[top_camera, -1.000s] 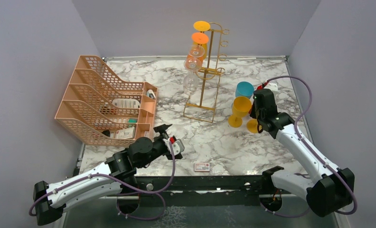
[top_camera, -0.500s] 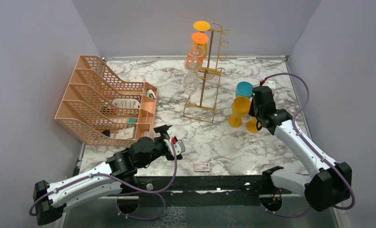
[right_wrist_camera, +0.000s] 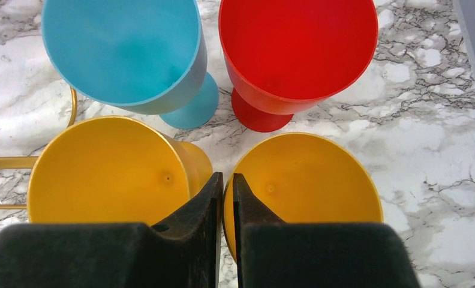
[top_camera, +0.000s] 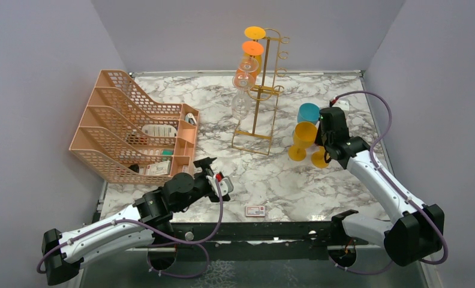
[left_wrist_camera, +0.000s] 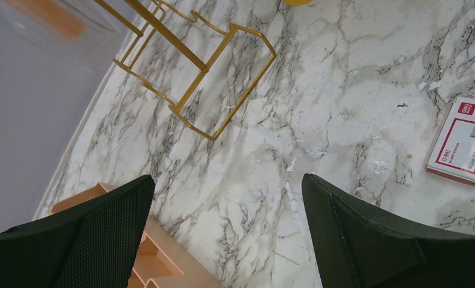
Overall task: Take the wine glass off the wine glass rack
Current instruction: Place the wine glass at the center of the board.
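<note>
We find the right gripper (right_wrist_camera: 226,183) pinched on the rim of the right yellow goblet (right_wrist_camera: 319,174), beside the left yellow goblet (right_wrist_camera: 103,174), blue goblet (right_wrist_camera: 121,48) and red goblet (right_wrist_camera: 298,48), all 4 empty. The left gripper (left_wrist_camera: 226,180) gapes, holding nothing. 4 wine glasses (top_camera: 242,102) hang inverted on the wine glass rack (top_camera: 262,90).

Left end effector (left_wrist_camera: 227,180) gapes wide; right end effector (right_wrist_camera: 224,177) is pinched nearly closed.
</note>
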Controlling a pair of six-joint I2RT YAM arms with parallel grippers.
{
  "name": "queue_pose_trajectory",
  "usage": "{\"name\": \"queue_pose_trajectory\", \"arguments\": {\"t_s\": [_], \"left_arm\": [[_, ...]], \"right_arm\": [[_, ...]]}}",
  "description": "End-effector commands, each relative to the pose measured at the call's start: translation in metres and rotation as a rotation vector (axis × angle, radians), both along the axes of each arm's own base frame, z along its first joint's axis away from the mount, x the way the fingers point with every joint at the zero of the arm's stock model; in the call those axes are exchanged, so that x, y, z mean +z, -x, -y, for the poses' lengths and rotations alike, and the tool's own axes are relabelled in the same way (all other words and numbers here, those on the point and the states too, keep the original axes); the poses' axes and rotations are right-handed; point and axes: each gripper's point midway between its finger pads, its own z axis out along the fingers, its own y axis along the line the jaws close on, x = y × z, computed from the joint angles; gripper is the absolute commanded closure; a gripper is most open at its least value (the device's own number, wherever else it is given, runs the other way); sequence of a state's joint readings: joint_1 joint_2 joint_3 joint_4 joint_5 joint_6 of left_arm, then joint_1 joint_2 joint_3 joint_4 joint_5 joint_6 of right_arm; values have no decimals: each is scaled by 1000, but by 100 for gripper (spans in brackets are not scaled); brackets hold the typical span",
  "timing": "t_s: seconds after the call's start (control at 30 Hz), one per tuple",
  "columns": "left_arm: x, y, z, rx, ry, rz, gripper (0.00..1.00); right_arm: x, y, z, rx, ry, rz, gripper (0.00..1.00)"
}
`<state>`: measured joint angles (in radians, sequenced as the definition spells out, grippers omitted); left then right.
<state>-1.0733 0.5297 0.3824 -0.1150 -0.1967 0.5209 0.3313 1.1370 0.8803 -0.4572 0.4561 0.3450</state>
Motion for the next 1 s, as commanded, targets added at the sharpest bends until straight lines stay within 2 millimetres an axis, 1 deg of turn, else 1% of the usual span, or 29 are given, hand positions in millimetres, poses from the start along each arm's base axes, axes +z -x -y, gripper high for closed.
{"name": "queue_pose_trajectory", "arguments": {"t_s": [0.0, 0.07, 0.2, 0.3, 0.43, 0.57, 0.63, 0.7, 0.8, 0.87, 0.93, 0.97], "left_arm": [[10, -4, -2, 19, 12, 12, 1], [11, -3, -1, 14, 18, 7, 1], [12, -2, 0, 8, 28, 2, 1], [13, -2, -1, 11, 36, 4, 1], [14, -3, -1, 15, 42, 8, 1], [15, -3, -2, 20, 47, 12, 1], [14, -4, -2, 22, 51, 9, 1], [16, -5, -2, 38, 79, 0, 1], [19, -9, -4, 79, 131, -8, 1], [22, -12, -7, 101, 150, -3, 1], [23, -14, -10, 120, 164, -2, 1], [24, -16, -12, 140, 183, -6, 1]], "right_arm": [[20, -9, 1, -7, -7, 53, 86], [21, -8, -2, 8, -21, 52, 85], [25, -5, 1, -1, -17, 62, 84], [35, -4, 0, 3, -27, 83, 83], [42, -1, -4, 33, -47, 97, 79], [52, 4, -3, 23, -63, 114, 79], [60, 6, -8, 54, -88, 131, 78], [73, 9, -23, 136, -139, 158, 77], [100, 21, -66, 374, -284, 235, 77], [120, 42, -103, 589, -413, 294, 73], [132, 62, -128, 734, -531, 330, 68], [136, 71, -137, 796, -579, 340, 66]]}}
